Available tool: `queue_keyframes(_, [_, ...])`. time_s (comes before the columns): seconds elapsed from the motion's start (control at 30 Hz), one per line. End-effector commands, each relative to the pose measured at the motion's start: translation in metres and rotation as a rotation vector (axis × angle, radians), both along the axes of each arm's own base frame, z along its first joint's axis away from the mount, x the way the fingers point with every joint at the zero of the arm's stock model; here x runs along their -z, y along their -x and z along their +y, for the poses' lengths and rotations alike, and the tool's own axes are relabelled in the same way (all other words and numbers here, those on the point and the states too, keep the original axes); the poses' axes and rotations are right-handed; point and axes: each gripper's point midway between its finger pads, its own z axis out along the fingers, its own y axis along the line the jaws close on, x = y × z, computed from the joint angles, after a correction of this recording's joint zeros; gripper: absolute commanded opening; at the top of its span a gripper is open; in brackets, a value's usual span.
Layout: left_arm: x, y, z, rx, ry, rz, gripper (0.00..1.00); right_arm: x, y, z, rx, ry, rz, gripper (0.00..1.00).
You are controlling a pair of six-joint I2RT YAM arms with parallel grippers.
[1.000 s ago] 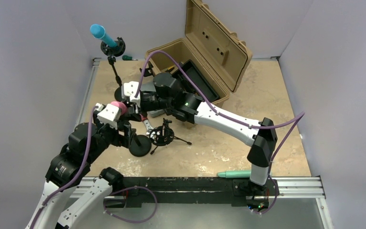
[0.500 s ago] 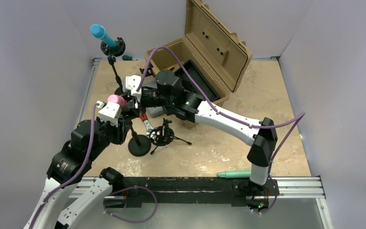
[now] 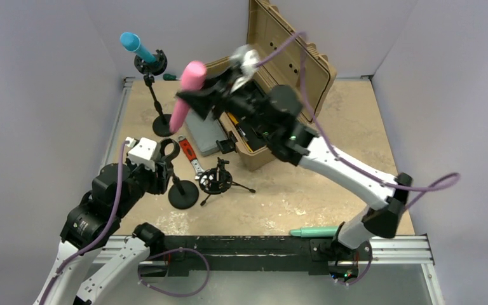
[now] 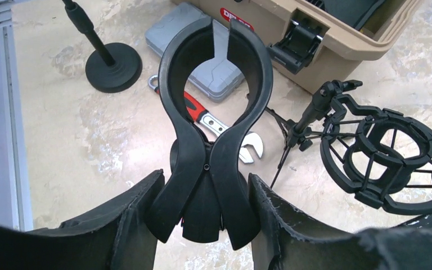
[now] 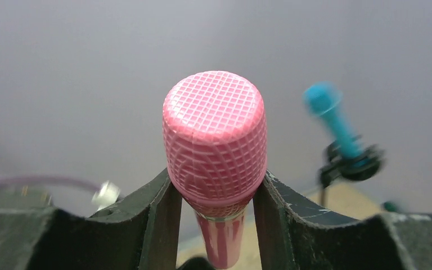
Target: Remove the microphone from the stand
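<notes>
The pink microphone (image 3: 187, 95) is out of the stand and high in the air, tilted. My right gripper (image 3: 204, 95) is shut on it; in the right wrist view the fingers clamp just under its mesh head (image 5: 215, 129). The black stand's clip (image 3: 168, 150) is empty, above its round base (image 3: 185, 194). My left gripper (image 3: 160, 166) is shut on the clip's handles (image 4: 194, 157), and the open ring shows above the fingers (image 4: 140, 208).
A blue microphone (image 3: 133, 44) sits in a second stand (image 3: 162, 125) at the back left. An open tan case (image 3: 279, 70), a grey box (image 3: 206, 132), a red-handled wrench (image 3: 190, 155), a shock mount on a tripod (image 3: 218, 180) and a green microphone (image 3: 314, 232) are around.
My right gripper has pulled the pink microphone out of the clip and swung it up and back toward the case. The left gripper stays on the clip.
</notes>
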Motion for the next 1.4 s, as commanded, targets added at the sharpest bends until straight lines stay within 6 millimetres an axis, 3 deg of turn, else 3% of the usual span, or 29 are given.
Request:
queue_keyframes(0.0, [0.014,0.007,0.008,-0.016,-0.031,0.039,0.0,-0.115,-0.026,-0.122,0.346,-0.349,-0.052,0.0])
queue_keyframes(0.1, [0.012,0.009,0.009,-0.023,-0.019,0.028,0.0,-0.1,-0.038,-0.158,0.522,-0.312,-0.007,0.0])
queue_keyframes(0.23, [0.008,0.01,0.013,-0.053,-0.001,0.024,0.01,-0.045,-0.037,-0.206,0.684,-0.214,0.105,0.0])
queue_keyframes(0.4, [-0.005,0.011,0.012,-0.06,0.035,0.006,0.54,0.046,-0.012,-0.269,0.8,-0.12,0.327,0.0])
queue_keyframes(0.47, [-0.016,0.011,0.011,-0.053,0.053,-0.024,0.69,0.074,0.007,-0.294,0.8,-0.116,0.409,0.0])
queue_keyframes(0.6, [-0.037,0.009,0.011,-0.046,0.066,-0.08,0.77,0.12,0.034,-0.321,0.786,-0.105,0.555,0.0])
queue_keyframes(0.73, [-0.05,0.011,0.012,-0.044,0.081,-0.104,0.78,0.174,0.045,-0.329,0.802,-0.1,0.735,0.0])
queue_keyframes(0.93, [-0.072,0.021,0.013,-0.055,0.175,-0.138,0.79,0.267,0.043,-0.298,0.82,-0.103,1.066,0.0])
queue_keyframes(1.07, [-0.086,0.03,0.012,-0.039,0.219,-0.134,0.8,0.279,0.032,-0.291,0.84,-0.168,1.11,0.0])
queue_keyframes(1.27, [-0.106,0.041,0.025,-0.087,0.253,-0.156,0.81,0.309,0.012,-0.31,0.932,-0.175,1.148,0.0])
queue_keyframes(1.37, [-0.114,0.041,0.015,-0.044,0.275,-0.15,0.81,0.329,0.002,-0.317,0.919,-0.163,1.182,0.0])
